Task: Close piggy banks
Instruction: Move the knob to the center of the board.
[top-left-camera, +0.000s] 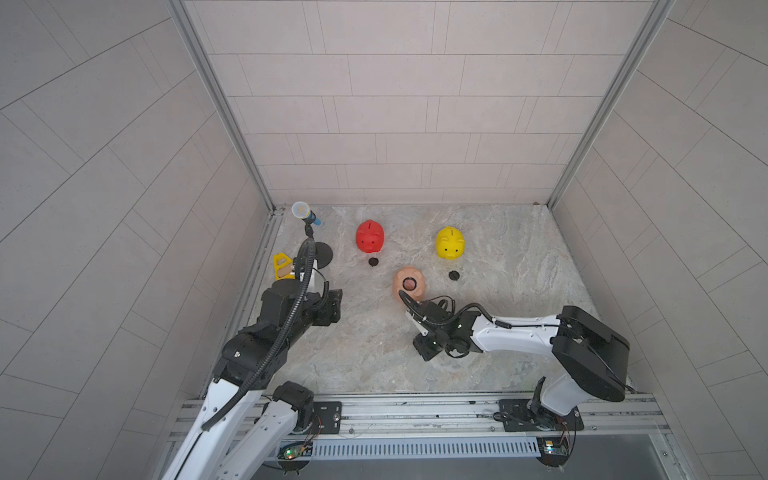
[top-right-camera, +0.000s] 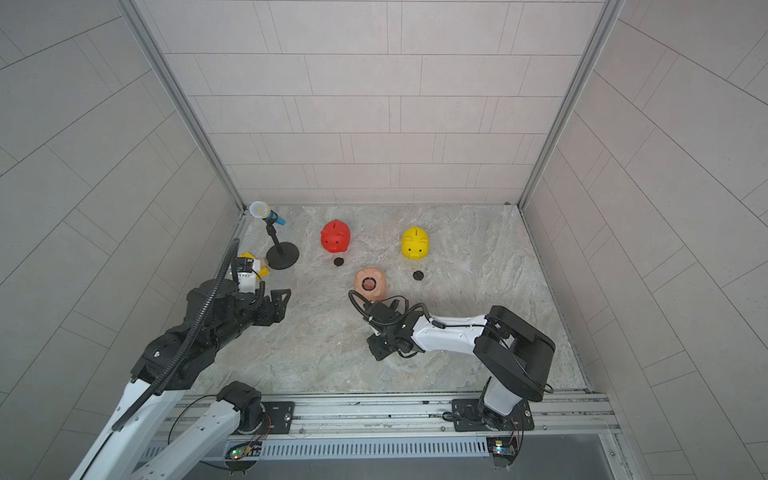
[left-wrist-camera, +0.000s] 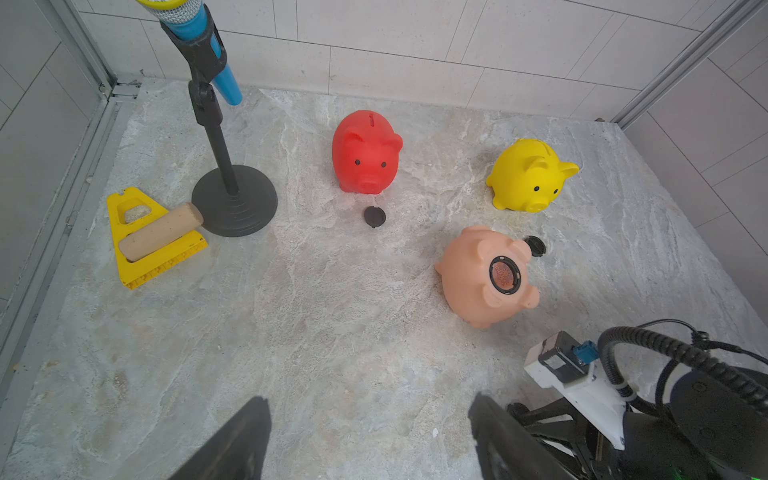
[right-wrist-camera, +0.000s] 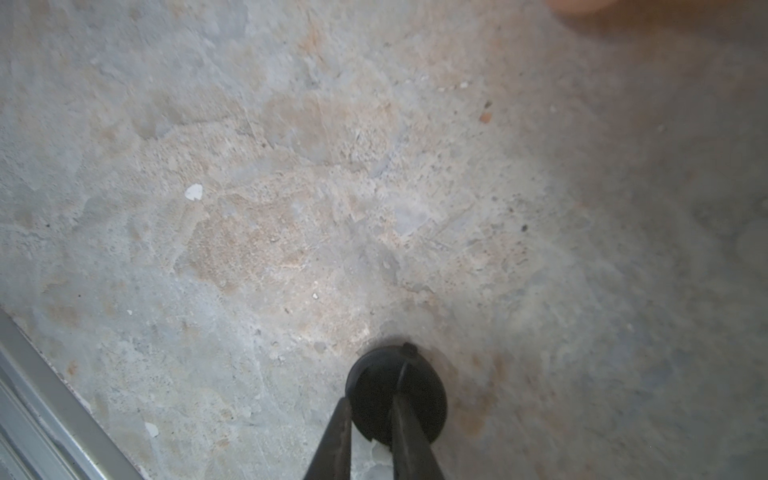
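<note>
Three piggy banks are on the stone table. The red pig (top-left-camera: 370, 236) (left-wrist-camera: 365, 153) and the yellow pig (top-left-camera: 450, 243) (left-wrist-camera: 528, 176) stand upright at the back. The peach pig (top-left-camera: 409, 284) (left-wrist-camera: 478, 282) lies tipped over with its round, black-rimmed belly hole facing up. One loose black plug (top-left-camera: 373, 261) (left-wrist-camera: 375, 216) lies in front of the red pig, another plug (top-left-camera: 454, 275) (left-wrist-camera: 536, 246) in front of the yellow one. My right gripper (top-left-camera: 428, 351) (right-wrist-camera: 370, 401) is low over the table nearer than the peach pig, shut on a third black plug (right-wrist-camera: 419, 374). My left gripper (top-left-camera: 332, 307) (left-wrist-camera: 370, 405) hangs open and empty at the left.
A toy microphone on a black stand (top-left-camera: 309, 218) (left-wrist-camera: 232, 199) stands at the back left. Beside it lies a yellow triangular toy (left-wrist-camera: 141, 232) with a wooden handle. Tiled walls close in three sides; a metal rail (top-left-camera: 415, 409) runs along the front.
</note>
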